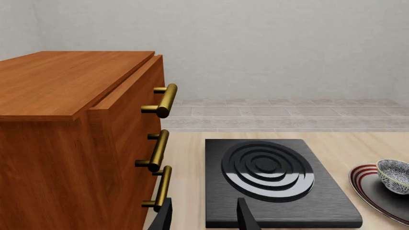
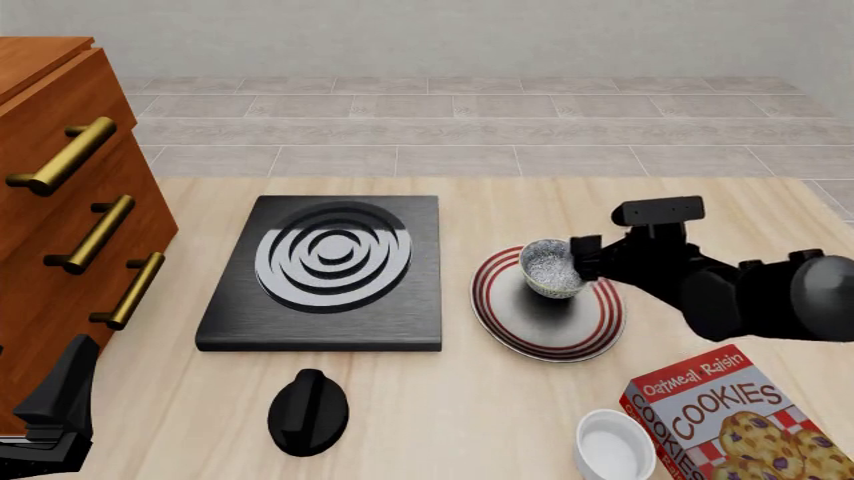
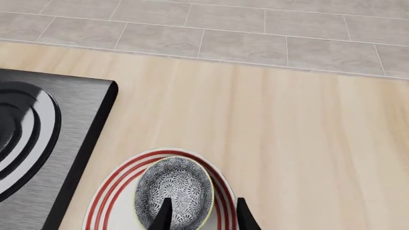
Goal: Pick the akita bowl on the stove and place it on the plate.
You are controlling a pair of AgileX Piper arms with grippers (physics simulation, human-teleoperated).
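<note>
The akita bowl (image 2: pixel 551 268), speckled grey-white inside, sits on the red-ringed white plate (image 2: pixel 527 335), toward its far side. My right gripper (image 3: pixel 203 203) is open and straddles the bowl's (image 3: pixel 172 189) right rim, with one finger inside it and one outside. In the front view the right gripper (image 2: pixel 578 262) stands just right of the bowl. The stove (image 2: pixel 320 270) lies left of the plate with nothing on its ringed burner. My left gripper (image 1: pixel 204 203) is open and holds nothing, low at the table's front left, facing the stove (image 1: pixel 275 182).
A wooden drawer cabinet (image 2: pixel 54 230) with brass handles stands at the left. A black knob (image 2: pixel 308 411) lies in front of the stove. A white cup-like bowl (image 2: pixel 614 445) and a cookies box (image 2: pixel 734 420) sit at the front right.
</note>
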